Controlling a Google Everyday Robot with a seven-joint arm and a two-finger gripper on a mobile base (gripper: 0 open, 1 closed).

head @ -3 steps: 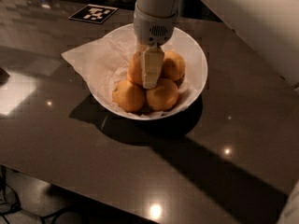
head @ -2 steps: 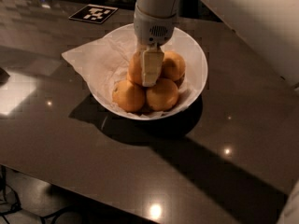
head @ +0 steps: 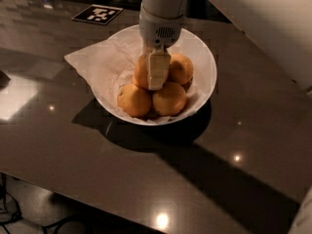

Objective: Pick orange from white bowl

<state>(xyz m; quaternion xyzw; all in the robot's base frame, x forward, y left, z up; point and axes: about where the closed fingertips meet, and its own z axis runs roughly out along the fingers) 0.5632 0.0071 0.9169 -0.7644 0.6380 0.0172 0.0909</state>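
The orange (head: 140,73) is a round fruit with dull, deep orange skin. It sits at the rear left of the pile inside the white bowl (head: 204,57) and rests on other fruit. Its right side is hidden by the gripper (head: 155,79). The gripper hangs straight down from a white cylindrical wrist into the middle of the bowl, and its cream, flat-faced tip lies against the orange. Whether the gripper is closed on the orange or merely beside it cannot be told. At least three other similar oranges share the bowl: the front-left fruit (head: 134,100), the front-right fruit (head: 169,98), touching it, and the rear-right fruit (head: 181,68), just beside the gripper. The bowl is wide, shallow, round and glossy. A crinkled paper liner (head: 92,65) covers its inside and juts past the left rim onto the table (head: 146,179). The table is dark, polished and reflective, and carries bright points of lamp glare. A black-and-white marker tag (head: 97,13) lies flat behind the bowl, apart from it. The smooth white arm housing (head: 263,23) fills the upper right. Compared with the frame 0.7 s earlier, the gripper, the orange and the other fruits hold the same positions; no shift is visible.
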